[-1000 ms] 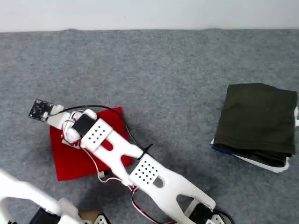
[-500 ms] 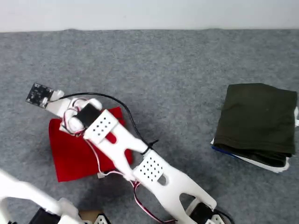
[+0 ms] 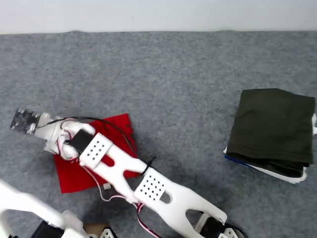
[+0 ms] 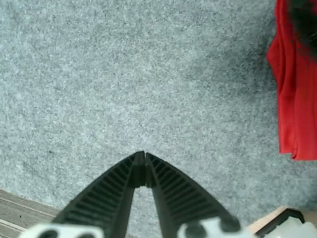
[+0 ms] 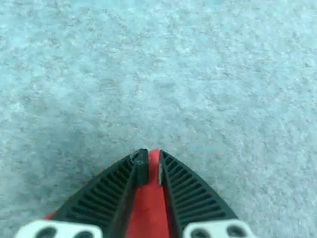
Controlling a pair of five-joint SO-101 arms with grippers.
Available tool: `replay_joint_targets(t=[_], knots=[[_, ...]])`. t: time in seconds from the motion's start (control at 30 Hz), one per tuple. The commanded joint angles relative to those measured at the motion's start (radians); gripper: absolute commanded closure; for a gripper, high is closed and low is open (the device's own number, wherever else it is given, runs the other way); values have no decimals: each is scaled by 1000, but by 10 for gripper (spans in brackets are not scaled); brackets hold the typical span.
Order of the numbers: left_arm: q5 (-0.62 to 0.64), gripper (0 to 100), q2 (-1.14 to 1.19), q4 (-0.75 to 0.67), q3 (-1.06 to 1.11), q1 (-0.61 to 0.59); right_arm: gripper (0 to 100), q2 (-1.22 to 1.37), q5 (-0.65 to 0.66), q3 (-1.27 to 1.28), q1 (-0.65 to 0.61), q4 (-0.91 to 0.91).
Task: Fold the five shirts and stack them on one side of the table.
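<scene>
Left arm (image 3: 22,204): white link in the lower left corner of the high view.
Left tool (image 4: 145,156): fingers together, nothing between them; hangs over the bare surface (image 4: 99,74), with an edge of the red shirt (image 4: 292,99) near by to one side.
Right arm (image 3: 148,184): runs from the bottom edge, right of centre, up and left across the red shirt.
Right tool (image 5: 148,157): clamped on a fold of the red shirt, red cloth between the fingers, grey surface just beyond the tips.
Red shirt: lower left of the high view, on the surface, partly under the right arm.
Stack (image 3: 272,126): right edge, mid-height; dark green shirt on top, blue and white layers showing beneath; well apart from the red shirt.
Surface: grey, carpet-like.
</scene>
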Motion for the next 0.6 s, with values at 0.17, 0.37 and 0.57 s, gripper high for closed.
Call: replay_joint_targets(t=[0.17, 0.37, 0.57], knots=[[2, 993, -35, 5, -38, 3, 952, -147, 9, -92, 51, 90], [2, 993, -35, 3, -38, 5, 952, -249, 6, -91, 194, 240], [2, 993, -29, 2, -38, 9, 952, -262, 3, -91, 222, 467]])
